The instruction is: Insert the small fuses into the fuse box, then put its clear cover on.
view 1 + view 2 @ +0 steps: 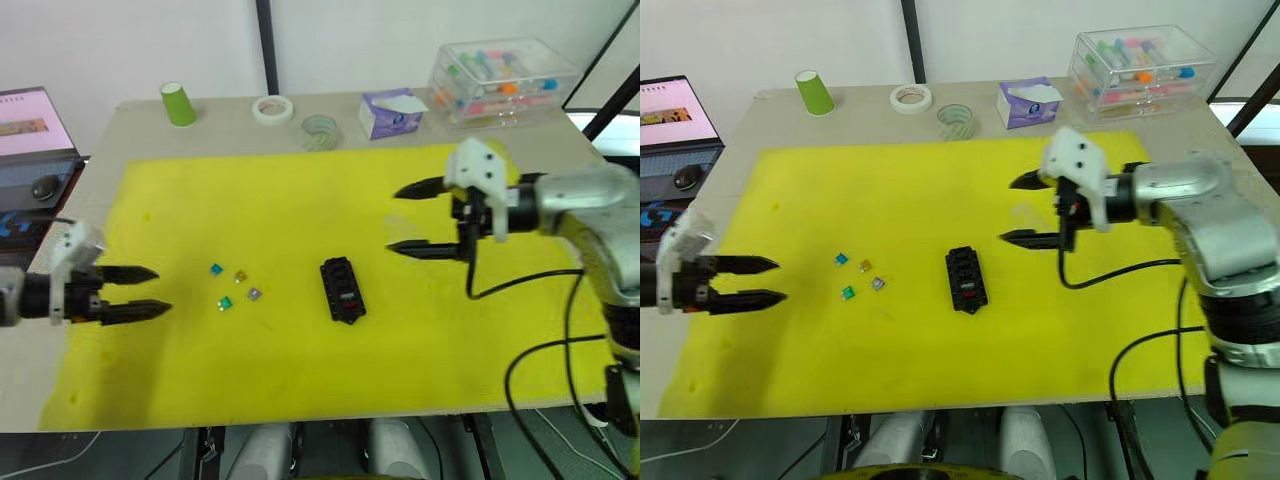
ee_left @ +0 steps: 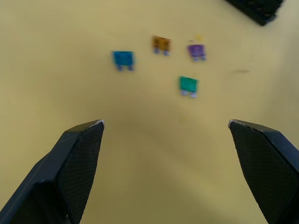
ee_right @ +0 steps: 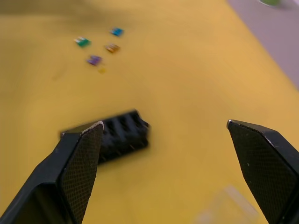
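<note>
Fuse box (image 1: 342, 290) is lying flat near the middle of the yellow mat (image 1: 280, 370), w/ something red showing in one of its slots. Four small fuses are sitting loose on the mat to the robot's left of the box, clustered close but not touching: blue fuse (image 1: 215, 269), amber fuse (image 1: 240, 276), purple-grey fuse (image 1: 254, 294) and green fuse (image 1: 225, 303). Left gripper (image 1: 140, 292) is hovering over the mat's left edge, fingers spread apart & holding nothing, pointing toward the fuse cluster, near it but apart. Right gripper (image 1: 408, 219) is hanging above the mat on the box's far right side, fingers wide apart & gripping nothing. Clear cover (image 3: 228, 205) is showing faintly in the right wrist view as a pale see-through rectangle on the mat between that gripper's fingers, apart from the box. Along the table's far edge, off the mat: green cup (image 1: 178, 104), white tape roll (image 1: 272, 109), clear tape roll (image 1: 319, 131), tissue pack (image 1: 391, 112), clear storage box (image 1: 503, 78) w/ colourful items. A screen (image 1: 30, 122) is standing at far left.
</note>
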`<action>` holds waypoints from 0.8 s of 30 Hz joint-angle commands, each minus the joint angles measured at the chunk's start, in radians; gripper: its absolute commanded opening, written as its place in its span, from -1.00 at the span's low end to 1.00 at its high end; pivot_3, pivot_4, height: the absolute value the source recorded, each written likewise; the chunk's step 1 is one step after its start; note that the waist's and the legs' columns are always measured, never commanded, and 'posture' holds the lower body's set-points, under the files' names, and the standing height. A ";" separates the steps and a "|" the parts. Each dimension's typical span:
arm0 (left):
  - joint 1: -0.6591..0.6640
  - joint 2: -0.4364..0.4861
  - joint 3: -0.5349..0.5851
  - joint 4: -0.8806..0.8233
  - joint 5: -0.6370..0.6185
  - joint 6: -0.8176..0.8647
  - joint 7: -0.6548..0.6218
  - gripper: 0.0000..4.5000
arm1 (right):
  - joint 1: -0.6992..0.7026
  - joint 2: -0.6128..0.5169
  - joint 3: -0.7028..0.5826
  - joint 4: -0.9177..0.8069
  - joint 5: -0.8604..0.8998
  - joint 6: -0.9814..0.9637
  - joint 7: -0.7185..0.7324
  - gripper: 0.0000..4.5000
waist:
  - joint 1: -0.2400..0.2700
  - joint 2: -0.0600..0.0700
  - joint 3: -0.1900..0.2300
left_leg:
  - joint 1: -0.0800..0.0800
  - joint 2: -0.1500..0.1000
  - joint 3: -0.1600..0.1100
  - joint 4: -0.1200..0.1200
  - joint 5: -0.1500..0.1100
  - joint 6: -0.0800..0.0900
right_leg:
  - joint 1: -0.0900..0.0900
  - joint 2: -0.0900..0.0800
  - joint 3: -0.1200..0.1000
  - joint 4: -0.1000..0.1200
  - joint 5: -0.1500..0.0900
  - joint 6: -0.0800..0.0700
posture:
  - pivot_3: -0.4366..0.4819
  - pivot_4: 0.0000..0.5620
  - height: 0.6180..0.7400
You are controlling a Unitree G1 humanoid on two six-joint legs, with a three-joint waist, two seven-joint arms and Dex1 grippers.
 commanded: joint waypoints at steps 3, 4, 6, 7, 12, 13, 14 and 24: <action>-0.154 -0.043 -0.047 0.124 -0.035 0.118 0.013 1.00 | -0.068 0.078 0.055 -0.086 0.033 0.021 -0.027 0.99 | 0.000 0.000 0.000 | 0.001 0.000 0.000 0.001 0.000 0.000 | 0.000 0.000 0.000 0.001 0.000 0.000 | -0.05 -0.47 1.00; -0.192 -0.062 -0.052 0.164 -0.043 0.161 0.028 1.00 | -0.071 0.088 0.069 -0.089 0.028 0.016 -0.029 0.99 | 0.000 0.000 0.000 | 0.001 0.000 0.000 0.001 0.000 0.000 | 0.000 0.000 0.000 0.002 0.000 0.000 | -0.05 -0.47 1.00; -0.260 -0.097 -0.050 0.240 -0.060 0.243 0.058 1.00 | -0.077 0.104 0.088 -0.091 0.021 0.006 -0.036 0.99 | -0.002 -0.001 -0.001 | 0.000 0.000 0.000 0.001 0.000 0.000 | 0.000 0.000 -0.001 0.002 0.000 0.000 | -0.05 -0.47 1.00; -0.288 -0.113 -0.047 0.277 -0.065 0.275 0.070 1.00 | -0.080 0.112 0.096 -0.092 0.019 0.002 -0.040 0.99 | -0.004 -0.002 -0.001 | 0.000 -0.001 0.000 0.001 0.000 0.000 | 0.000 0.000 -0.001 0.002 0.000 0.000 | -0.05 -0.47 1.00; -0.395 -0.155 -0.041 0.421 -0.075 0.398 0.120 1.00 | -0.079 0.117 0.109 -0.099 0.019 0.002 -0.051 0.99 | -0.009 -0.002 -0.001 | 0.000 -0.001 0.000 0.001 0.000 0.000 | -0.002 0.000 -0.001 0.004 0.000 0.000 | -0.05 -0.47 1.00; -0.408 -0.160 -0.042 0.442 -0.075 0.410 0.125 1.00 | -0.078 0.116 0.109 -0.104 0.021 0.004 -0.052 0.99 | -0.009 -0.002 -0.001 | 0.000 -0.001 0.000 0.001 0.000 0.000 | -0.002 0.000 -0.001 0.004 0.000 0.000 | -0.05 -0.47 1.00; -0.419 -0.165 -0.051 0.460 -0.072 0.420 0.124 1.00 | -0.078 0.117 0.110 -0.106 0.021 0.005 -0.054 0.99 | -0.009 -0.002 -0.001 | 0.000 -0.001 0.000 0.001 0.000 0.000 | -0.002 0.000 -0.001 0.004 0.000 0.000 | -0.05 -0.47 1.00; -0.426 -0.237 -0.150 0.533 -0.011 0.363 0.086 1.00 | -0.082 0.111 0.127 -0.112 -0.001 0.003 -0.064 0.99 | -0.003 -0.002 -0.002 | 0.000 -0.002 0.000 0.001 0.000 0.000 | -0.002 -0.001 -0.001 0.004 0.000 0.000 | -0.05 -0.47 1.00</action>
